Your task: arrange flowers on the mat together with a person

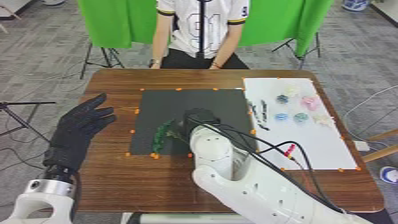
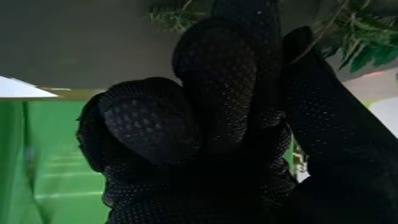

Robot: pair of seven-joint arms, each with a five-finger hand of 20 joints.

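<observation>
Black-gloved right hand (image 1: 202, 116): outline blurred into the rectangular black mat (image 1: 178, 102); grip unclear
Green leafy sprigs (image 2: 378, 50): cut off by the right wrist view's edges
Small pastel flowers (image 1: 310, 102): kinds too small to tell
Pinkish-red item (image 1: 290, 150): too small to name

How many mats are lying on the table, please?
2: a black mat in the middle of the table, and a white mat at the right side.
</observation>
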